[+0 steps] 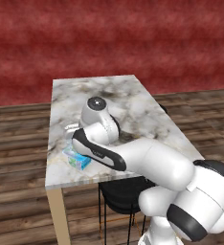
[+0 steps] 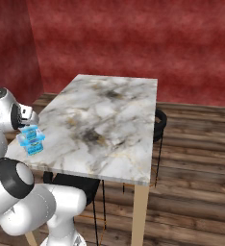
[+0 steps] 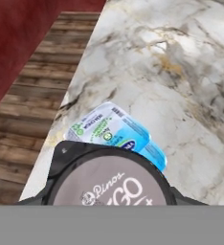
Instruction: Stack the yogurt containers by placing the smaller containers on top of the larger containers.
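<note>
**Table.** A marble-topped table [image 1: 133, 105] [image 2: 114, 110] [image 3: 181, 95] on pale wooden legs stands on a dark plank floor [image 1: 18, 143] before a red wall [image 1: 109, 38]. A black stool [image 1: 121, 194] sits under the near edge. A second dark stool [image 2: 158, 122] shows at the right side in the right base view.

**Larger container.** The squarish tub [image 3: 111, 129] [image 1: 79, 160] [image 2: 32, 141] has a white top with green marks and bright blue sides. It rests on the table close to the edge. In the left base view it is toward 7 o'clock of the table top, partly covered by the arm. In the right base view it is at about 8 o'clock, directly below the hand. There it reads as a layered light-blue block, and I cannot separate one container from another in it.

**Smaller container.** A dark cup [image 3: 109, 184] with a grey printed lid lies very close to the hand camera, at 6 o'clock in the hand view. The tub emerges from behind its rim at 12 o'clock. The cup overlaps the tub. I cannot tell whether the two are touching.

**Hand.** The hand [image 2: 28, 122] points down over the tub, just above it. The cup hides the fingertips in the hand view, and the wrist masks them in the base views. I cannot tell how wide the jaws stand, or whether they are clamped on the cup.

**Arm.** The white arm reaches across the near-left corner of the table, with its elbow low over the table edge.
</note>
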Controlling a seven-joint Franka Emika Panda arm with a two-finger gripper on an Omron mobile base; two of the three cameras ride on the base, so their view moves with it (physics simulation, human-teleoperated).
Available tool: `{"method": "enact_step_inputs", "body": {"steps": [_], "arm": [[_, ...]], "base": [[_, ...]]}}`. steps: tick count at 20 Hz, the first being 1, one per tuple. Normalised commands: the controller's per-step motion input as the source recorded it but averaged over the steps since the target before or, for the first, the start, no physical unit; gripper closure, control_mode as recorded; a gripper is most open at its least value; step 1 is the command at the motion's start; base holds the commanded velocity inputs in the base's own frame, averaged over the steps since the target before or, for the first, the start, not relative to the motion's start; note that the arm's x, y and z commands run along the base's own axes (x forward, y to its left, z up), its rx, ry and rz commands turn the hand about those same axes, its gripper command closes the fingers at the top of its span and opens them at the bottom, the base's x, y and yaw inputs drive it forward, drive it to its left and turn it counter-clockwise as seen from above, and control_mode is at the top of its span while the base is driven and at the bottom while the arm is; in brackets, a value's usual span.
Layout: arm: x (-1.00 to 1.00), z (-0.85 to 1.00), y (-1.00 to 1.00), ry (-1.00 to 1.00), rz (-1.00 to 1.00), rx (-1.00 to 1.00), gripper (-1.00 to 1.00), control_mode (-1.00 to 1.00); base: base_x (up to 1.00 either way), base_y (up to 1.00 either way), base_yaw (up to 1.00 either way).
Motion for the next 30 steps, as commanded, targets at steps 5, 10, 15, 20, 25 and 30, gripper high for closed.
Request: {"method": "enact_step_inputs", "body": {"steps": [5, 10, 15, 20, 25, 30], "arm": [[0.06, -0.04, -0.01, 0.00, 0.00, 0.00, 1.00, -1.00], [0.20, -0.05, 0.00, 0.00, 0.00, 0.00, 1.00, -1.00], [0.27, -0.07, 0.00, 0.00, 0.00, 0.00, 1.00, -1.00], [0.13, -0.04, 0.00, 0.00, 0.00, 0.00, 1.00, -1.00], [0.00, -0.02, 0.02, 0.00, 0.00, 0.00, 1.00, -1.00], [0.00, -0.01, 0.06, 0.00, 0.00, 0.00, 1.00, -1.00]], "base": [[0.00, 0.00, 0.00], [0.00, 0.00, 0.00], [0.00, 0.00, 0.00], [0.00, 0.00, 0.00], [0.00, 0.00, 0.00], [0.00, 0.00, 0.00]]}}
